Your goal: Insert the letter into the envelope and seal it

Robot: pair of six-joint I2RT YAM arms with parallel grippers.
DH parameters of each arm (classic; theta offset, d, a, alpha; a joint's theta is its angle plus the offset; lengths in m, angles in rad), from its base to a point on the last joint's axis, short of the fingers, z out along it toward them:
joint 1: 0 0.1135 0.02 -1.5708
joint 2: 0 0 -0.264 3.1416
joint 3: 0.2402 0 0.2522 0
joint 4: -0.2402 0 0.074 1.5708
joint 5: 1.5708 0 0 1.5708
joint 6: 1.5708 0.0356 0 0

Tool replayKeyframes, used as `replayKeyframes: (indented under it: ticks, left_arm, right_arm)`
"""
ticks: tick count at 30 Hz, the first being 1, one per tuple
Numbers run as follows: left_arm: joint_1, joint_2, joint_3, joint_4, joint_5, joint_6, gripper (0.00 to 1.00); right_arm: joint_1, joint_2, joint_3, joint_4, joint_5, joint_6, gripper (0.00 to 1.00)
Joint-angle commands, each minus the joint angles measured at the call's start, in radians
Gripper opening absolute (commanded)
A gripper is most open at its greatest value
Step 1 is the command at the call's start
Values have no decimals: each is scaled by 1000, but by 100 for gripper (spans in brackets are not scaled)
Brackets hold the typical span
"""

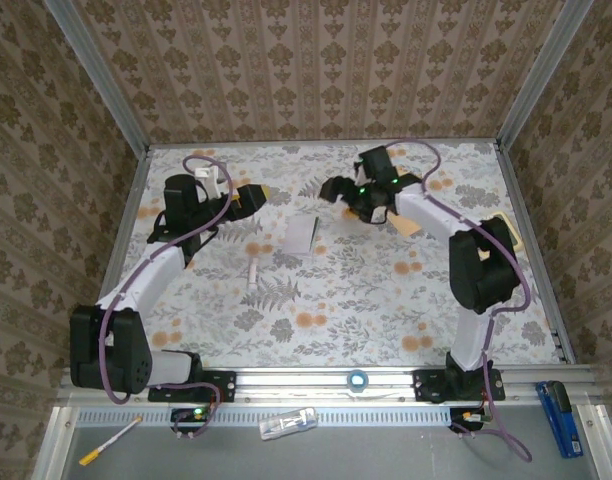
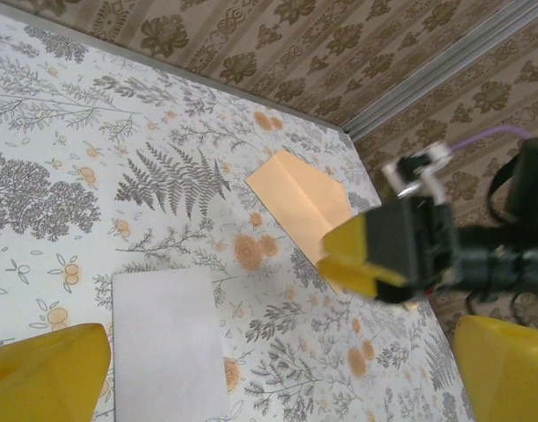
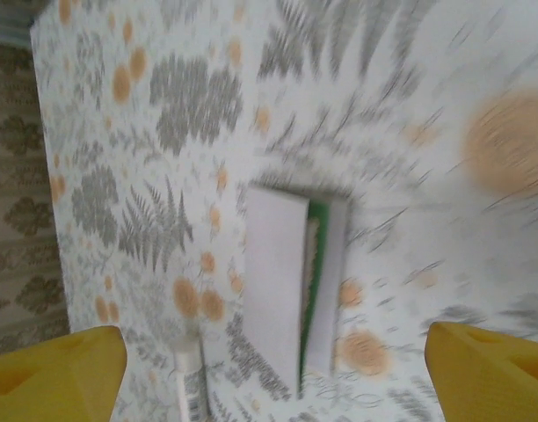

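Floral tablecloth, left fingers wide apart, right fingers spread (both empty).

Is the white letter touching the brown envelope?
Apart. The left wrist view shows a strip of flowery tablecloth between the letter and the envelope.

Both arms extended forward, left claw spread wide, right claw parted.
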Motion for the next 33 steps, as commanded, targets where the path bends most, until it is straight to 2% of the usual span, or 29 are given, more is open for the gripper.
replayKeyframes:
  ticks: [1,3,7,13,19,22,33]
  left_arm:
    - [7,6,61,-49,-14,60,100]
    - [12,16,77,-46,-10,57,100]
    - [15,45,110,-40,15,54,100]
    - [16,115,144,-19,37,46,100]
    - [17,163,187,-18,42,45,100]
    - [19,188,212,-23,46,42,100]
    - [19,188,220,-31,7,35,100]
  right_arm:
    - [-106,-33,81,-244,70,-157,91]
    - [-163,-20,129,-300,75,-221,90]
    - [-246,6,202,-360,176,-338,88]
    - [-311,119,326,-428,308,-482,85]
    - [-365,229,388,-440,308,-592,85]
    - [-387,281,414,-418,278,-629,88]
    - [-436,449,566,-430,180,-668,86]
